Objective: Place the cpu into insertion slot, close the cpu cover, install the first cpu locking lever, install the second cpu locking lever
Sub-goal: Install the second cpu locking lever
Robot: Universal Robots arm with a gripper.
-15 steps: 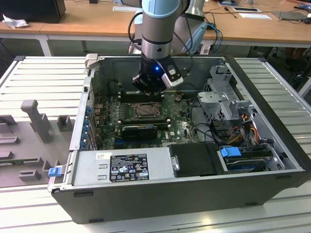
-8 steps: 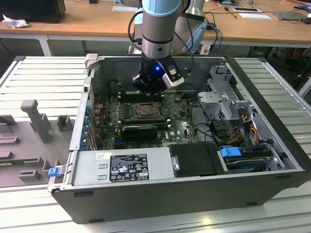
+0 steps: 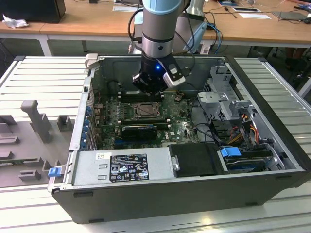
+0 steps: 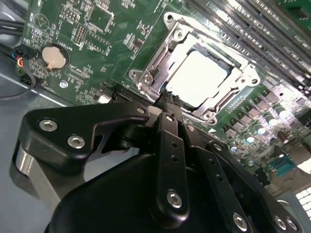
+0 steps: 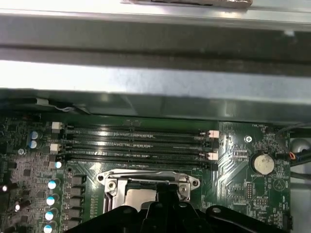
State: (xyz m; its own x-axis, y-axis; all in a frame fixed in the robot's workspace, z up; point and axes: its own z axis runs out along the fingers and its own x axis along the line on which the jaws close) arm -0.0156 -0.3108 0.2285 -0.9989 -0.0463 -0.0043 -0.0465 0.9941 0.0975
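While the cpu [image 4: 197, 80] sits in the insertion slot [image 4: 228, 58], the cpu cover [image 4: 155, 60] lies shut over it. Gripper [image 4: 167, 97] hovers at the socket edge, fingers pinched together, holding nothing.

Cpu [image 4: 199, 77] in insertion slot [image 4: 160, 58], under cpu cover [image 4: 241, 74].

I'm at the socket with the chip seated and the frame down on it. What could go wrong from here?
1. The gripper tip sits at the edge of the cpu cover; pressing off-centre might scrape the cpu or slip off the metal frame.
2. The memory slots run close beside the insertion slot, so a sideways slip could strike them.
3. Loose cables lie at the exterior view's right; a wide swing may snag them.
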